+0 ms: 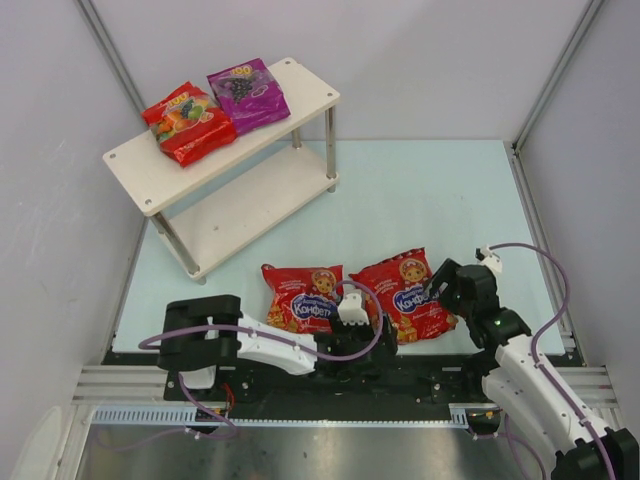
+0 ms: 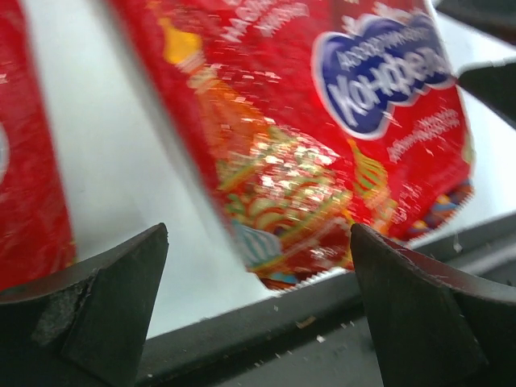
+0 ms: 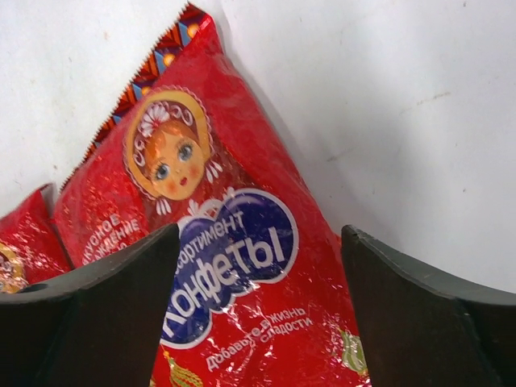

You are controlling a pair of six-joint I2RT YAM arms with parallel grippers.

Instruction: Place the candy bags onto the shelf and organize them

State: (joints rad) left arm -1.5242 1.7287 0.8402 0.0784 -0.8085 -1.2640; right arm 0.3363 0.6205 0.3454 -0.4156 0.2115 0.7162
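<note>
Candy bags lie in two pairs. A red fruit-print pouch (image 1: 188,122) and a purple grape pouch (image 1: 247,93) sit side by side on the top board of the pale wooden two-tier shelf (image 1: 140,168), leaving room alongside. The left red blue-logo pouch (image 1: 300,297) and the right red blue-logo pouch (image 1: 408,295) lie on the table, near the arms. The left gripper (image 2: 258,234) gapes, holding nothing. The right gripper (image 3: 260,234), jaws spread, straddles the right pouch, seemingly to grasp it.

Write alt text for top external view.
Two red plastic candy bags with blue oval logos lie on the blue table, the left gripper and right gripper close by. A red fruit-print bag and purple grape bag sit atop the pale wooden two-tier shelf.
</note>
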